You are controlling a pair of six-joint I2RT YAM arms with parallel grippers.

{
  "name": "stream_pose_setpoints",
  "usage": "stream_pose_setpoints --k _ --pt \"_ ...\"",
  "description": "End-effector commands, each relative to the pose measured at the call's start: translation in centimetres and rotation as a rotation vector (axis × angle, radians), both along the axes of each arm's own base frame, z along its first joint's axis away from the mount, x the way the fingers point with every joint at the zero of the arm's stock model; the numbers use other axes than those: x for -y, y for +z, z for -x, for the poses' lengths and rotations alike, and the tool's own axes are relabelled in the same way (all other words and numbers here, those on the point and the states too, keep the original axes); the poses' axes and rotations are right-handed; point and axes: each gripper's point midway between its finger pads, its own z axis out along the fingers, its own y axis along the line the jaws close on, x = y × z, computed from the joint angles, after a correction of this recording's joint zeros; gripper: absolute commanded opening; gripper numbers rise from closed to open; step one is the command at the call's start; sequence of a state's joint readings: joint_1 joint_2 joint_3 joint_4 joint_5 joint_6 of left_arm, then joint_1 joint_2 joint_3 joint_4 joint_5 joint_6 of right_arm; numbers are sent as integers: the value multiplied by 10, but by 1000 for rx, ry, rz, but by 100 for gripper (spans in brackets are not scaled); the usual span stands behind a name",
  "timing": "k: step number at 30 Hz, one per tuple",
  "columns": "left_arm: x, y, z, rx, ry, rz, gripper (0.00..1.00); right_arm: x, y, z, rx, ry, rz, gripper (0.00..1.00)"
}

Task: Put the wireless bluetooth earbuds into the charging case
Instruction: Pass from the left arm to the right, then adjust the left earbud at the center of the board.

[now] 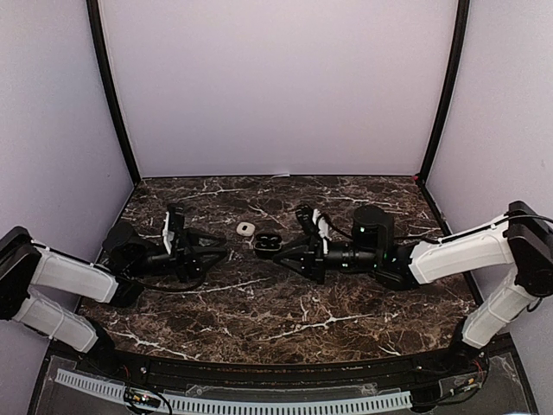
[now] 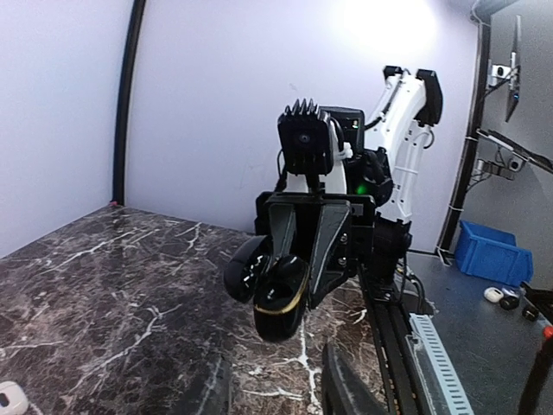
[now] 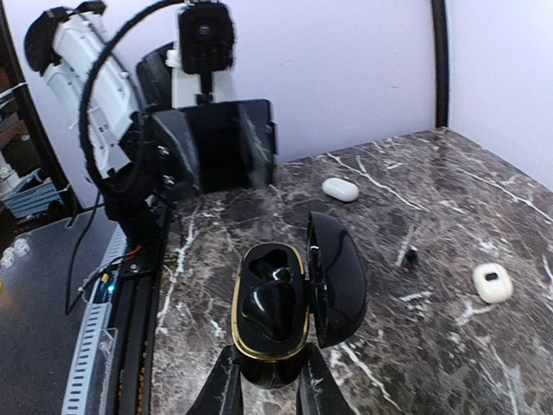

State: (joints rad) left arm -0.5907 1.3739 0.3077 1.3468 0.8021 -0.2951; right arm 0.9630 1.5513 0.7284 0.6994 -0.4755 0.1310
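Black charging case [image 3: 270, 316], lid open, pinched between right fingers [image 3: 223, 391].

— What does the desk [image 1: 259, 320] look like?
— Dark polished marble with white veins and a soft sheen.
— And the charging case [image 3: 270, 311]?
— Smooth, glossy black plastic, with a shiny gold-coloured rim round its lower half.
— The right gripper [image 3: 268, 361]?
— Matt black plastic. The arm shells [image 1: 458, 251] are smooth white plastic.
— The white earbud [image 3: 340, 188]?
— Smooth plastic, faintly glossy.
— The walls [image 1: 276, 86]?
— Pale and matt.
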Motion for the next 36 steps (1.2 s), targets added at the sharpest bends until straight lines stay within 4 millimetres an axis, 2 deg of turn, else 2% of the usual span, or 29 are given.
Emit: stream_pose_setpoints --k 1,2,4,6,7,11,14,16,21,24,31,36 --pt "-17 -16 -24 -81 205 -92 51 25 12 -15 66 -83 -14 6" --pt "-22 -18 -32 -112 263 -104 57 30 10 -16 74 -100 -4 5" --pt "-37 -27 -51 -220 414 -135 78 40 5 -20 99 -140 16 4" --pt "-59 -43 -78 -395 620 -191 94 48 4 -23 134 -180 26 4" --pt "-67 -44 -90 -455 704 -229 97 52 5 -25 153 -199 25 3" --pt "-97 -78 -111 -640 940 -409 99 60 5 -26 183 -233 16 2" --pt "-101 -91 -122 -694 995 -499 99 60 3 -25 187 -224 26 2" --pt "-99 -102 -129 -706 1003 -574 96 59 2 -22 180 -210 15 1" --pt "-113 -140 -152 -800 1089 -726 73 59 -7 -19 169 -196 1 1" --pt "-118 -156 -165 -815 1101 -795 71 57 -10 -16 161 -180 -8 1" --pt "-137 -187 -201 -898 1129 -810 53 55 -19 -16 143 -169 -7 0" --pt "-134 -199 -217 -915 1097 -818 43 52 -24 -15 128 -154 3 0"
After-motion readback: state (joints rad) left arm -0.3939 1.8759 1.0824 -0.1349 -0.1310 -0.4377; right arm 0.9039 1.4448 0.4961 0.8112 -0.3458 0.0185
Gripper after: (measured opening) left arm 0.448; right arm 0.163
